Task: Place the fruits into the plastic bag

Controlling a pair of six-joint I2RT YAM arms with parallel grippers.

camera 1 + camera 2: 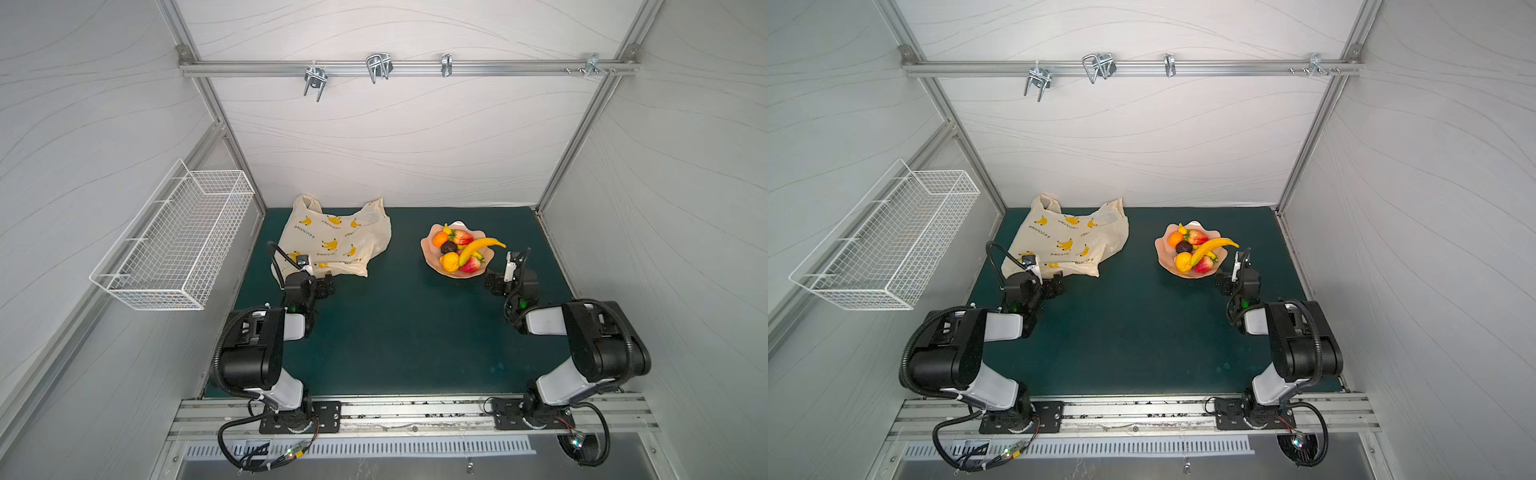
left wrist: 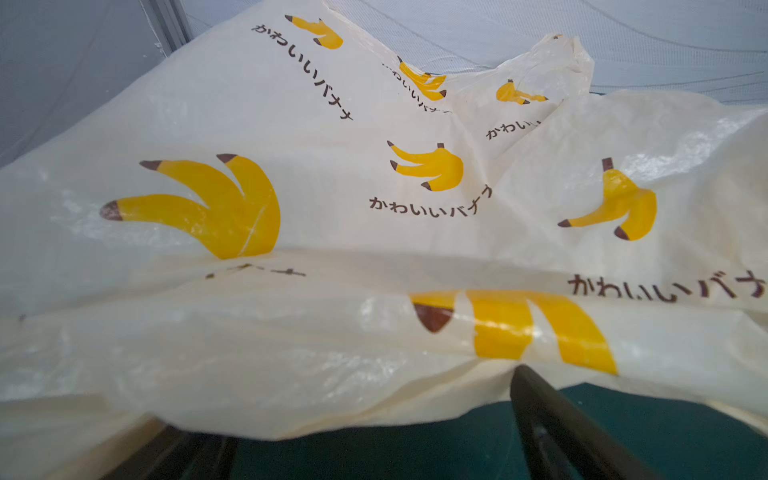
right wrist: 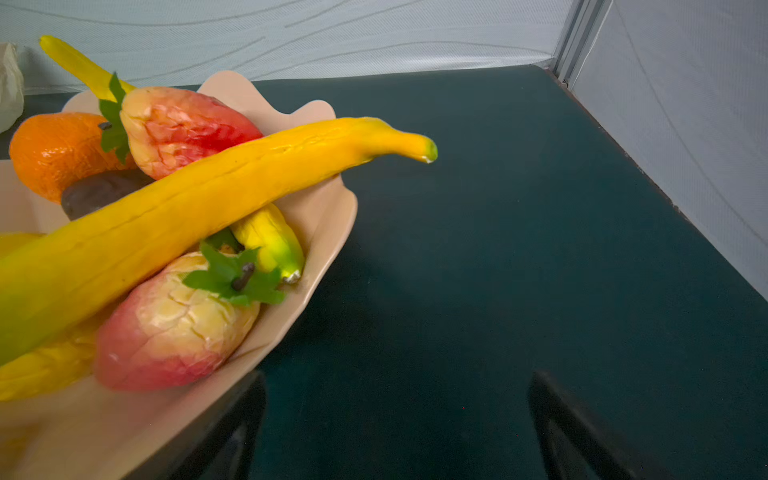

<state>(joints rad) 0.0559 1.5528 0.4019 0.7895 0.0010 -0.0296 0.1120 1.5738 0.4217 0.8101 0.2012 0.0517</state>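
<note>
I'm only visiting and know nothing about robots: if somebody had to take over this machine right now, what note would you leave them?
Left gripper: open, empty, at the near edge of the plastic bag; the film drapes over one finger.
Right gripper: open, empty, beside the pink dish.
Bag: lying flat on the green mat.
Fruits: all piled in the dish, banana on top, overhanging the rim.
Done: nothing bagged.
Left: open the bag, move every fruit in.

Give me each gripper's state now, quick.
Left gripper: open, holding nothing, at the plastic bag's edge.
Right gripper: open, holding nothing, beside the pink dish.
</note>
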